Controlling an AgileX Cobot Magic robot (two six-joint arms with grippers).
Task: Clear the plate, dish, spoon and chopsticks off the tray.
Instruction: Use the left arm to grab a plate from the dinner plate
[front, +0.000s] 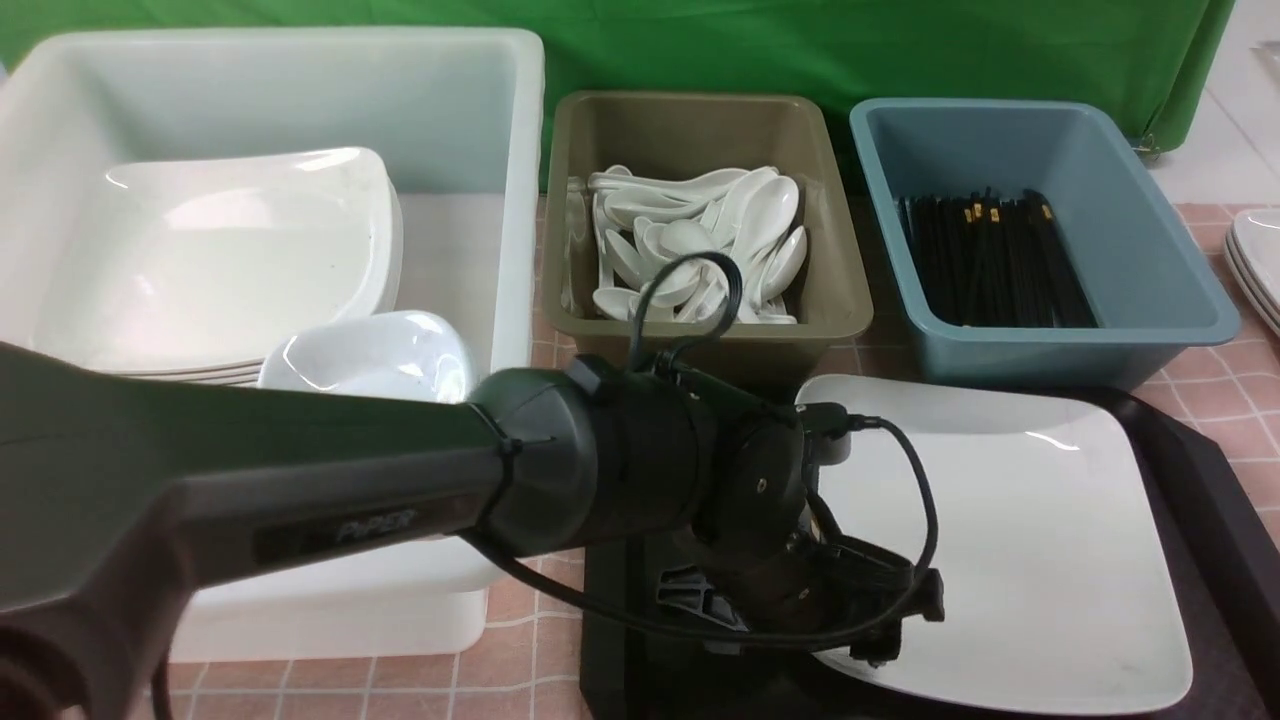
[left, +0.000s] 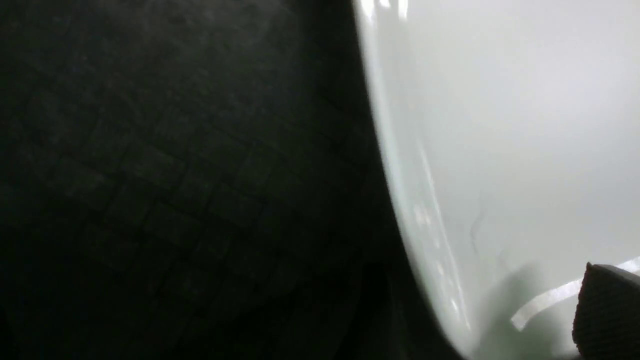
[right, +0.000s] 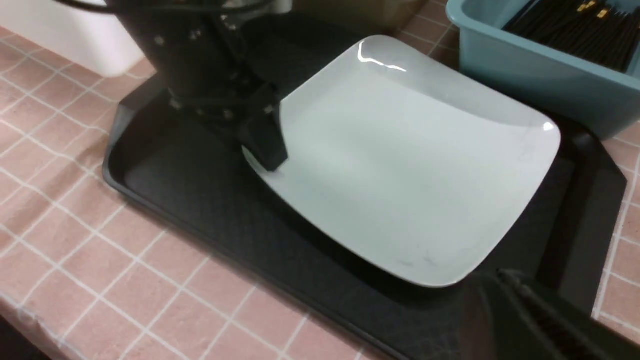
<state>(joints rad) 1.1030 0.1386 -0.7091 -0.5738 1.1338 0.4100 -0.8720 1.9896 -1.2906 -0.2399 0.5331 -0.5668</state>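
Pink-tiled tabletop is seen under the tray, where the plate lies directly beneath the left claw, whose wide-spread jaws are set at its rim with nothing gripped; the right claw, shut and empty, is held apart. Should little glossy rim be caught, the plate could be slipped and dropped.

A: Where does the front camera sit?
B: Between the two arms, facing forward and down; the left arm fills its foreground.
A: And the wrist cameras?
B: The left one hangs very close above the rim of the plate. The right one looks from farther off, across the tray. All three share plate and tray.
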